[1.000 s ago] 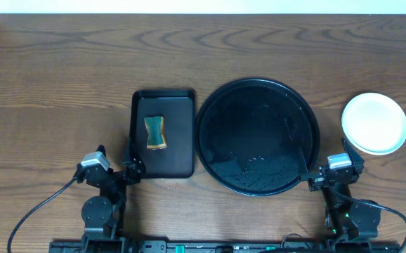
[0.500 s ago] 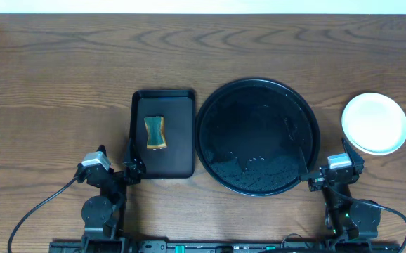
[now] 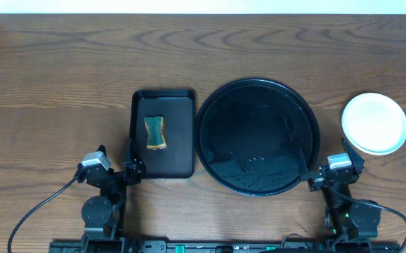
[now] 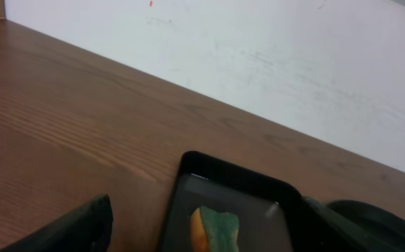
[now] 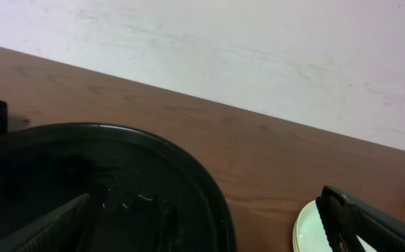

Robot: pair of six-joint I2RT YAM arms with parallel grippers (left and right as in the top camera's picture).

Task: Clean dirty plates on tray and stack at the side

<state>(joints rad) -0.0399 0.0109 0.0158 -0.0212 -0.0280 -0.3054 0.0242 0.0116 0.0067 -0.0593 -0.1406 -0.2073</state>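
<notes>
Brown wood-grain table (image 3: 62, 84) runs back to a white wall (image 4: 258, 42).

Overhead view: a large round glossy black tray with a raised rim (image 3: 259, 105) lies right of centre, with beads of liquid on the near half of its floor. Just beside it on the left, apart by a thin strip of table, lies a smaller rectangular black tray (image 3: 178, 140) carrying a green-and-tan waisted sponge (image 3: 155, 133). The round pale plastic plates (image 3: 374, 123) rest on the table to the right of the round tray, clear of its rim. From above they read as a single whitish disc, and the number stacked cannot be told.

The left gripper (image 3: 132, 167) sits at the near left corner of the rectangular tray. The right gripper (image 3: 307, 176) sits at the near right edge of the round tray.

Left wrist view: one dark finger (image 4: 83, 225) shows at each lower side, set wide apart and holding nothing. The sponge and rectangular tray lie beyond them, and the round tray shows only as an edge at lower right.

Right wrist view: its fingers (image 5: 371, 224) are likewise spread wide and empty. This view alone shows the plates' rim as pale yellowish green.
</notes>
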